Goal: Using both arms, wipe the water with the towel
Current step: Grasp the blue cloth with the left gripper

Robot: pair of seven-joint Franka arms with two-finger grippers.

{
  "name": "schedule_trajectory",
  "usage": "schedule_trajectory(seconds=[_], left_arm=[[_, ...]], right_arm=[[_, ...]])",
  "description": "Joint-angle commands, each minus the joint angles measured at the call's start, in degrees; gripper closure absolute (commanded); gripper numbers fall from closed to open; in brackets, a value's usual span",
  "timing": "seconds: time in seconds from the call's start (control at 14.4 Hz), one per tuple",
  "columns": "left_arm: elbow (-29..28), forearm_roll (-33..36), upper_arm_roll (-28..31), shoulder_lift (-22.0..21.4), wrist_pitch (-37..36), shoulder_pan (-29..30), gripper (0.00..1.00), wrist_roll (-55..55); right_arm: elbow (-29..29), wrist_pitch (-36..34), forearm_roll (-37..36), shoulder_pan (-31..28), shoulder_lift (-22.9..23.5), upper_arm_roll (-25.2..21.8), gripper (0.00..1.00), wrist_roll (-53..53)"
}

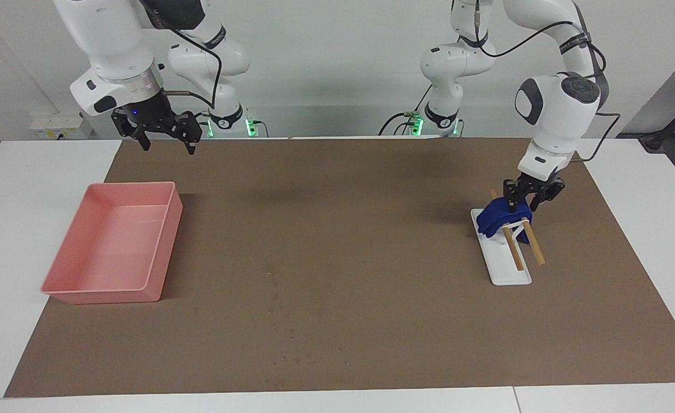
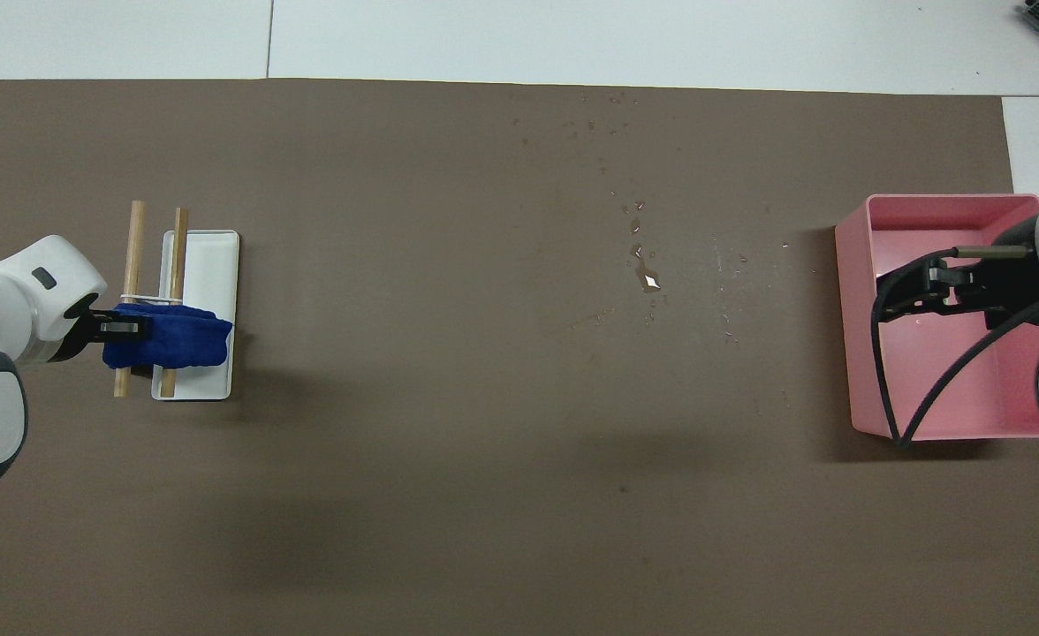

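The deep-blue towel point(image 1: 495, 219) point(image 2: 179, 346) hangs bunched over two wooden rods on a small white rack point(image 1: 509, 272) point(image 2: 210, 256) toward the left arm's end of the table. My left gripper point(image 1: 522, 202) point(image 2: 126, 329) is down at the towel's upper end. Its fingers stand partly apart, one on each side of the cloth. Water point(image 2: 648, 278) lies as small drops and a little puddle mid-table, on the brown mat. My right gripper point(image 1: 166, 148) point(image 2: 891, 300) waits open in the air over the pink tray, holding nothing.
The pink tray point(image 1: 131, 184) point(image 2: 939, 199) sits toward the right arm's end of the table. A brown mat point(image 1: 337, 321) covers most of the white table. Scattered droplets reach out from the puddle, farther from the robots.
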Motion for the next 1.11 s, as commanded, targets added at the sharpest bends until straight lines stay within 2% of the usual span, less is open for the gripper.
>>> schedule_trajectory(seconds=[0.0,0.42,0.62,1.04], left_arm=[[-0.61,1.06,0.11,-0.26,0.71,-0.14,0.62,-1.44],[-0.35,1.06,0.11,-0.26,0.27,-0.23,1.00,-1.79],[1.58,1.06,0.11,0.44,-1.65,-0.93,1.00,-2.66],[8.17,1.06,0.11,1.23,-10.35,-1.55,1.00,-2.84]], right_arm=[[-2.59,2.04,0.49,-0.47,-1.89,0.33,0.00,0.70],[-2.77,2.49,0.49,-0.39,-2.07,0.33,0.00,0.79],[-2.77,2.40,0.49,-0.39,-1.98,0.33,0.00,1.05],[-2.42,2.40,0.49,-0.83,-1.98,0.24,0.00,-1.06]])
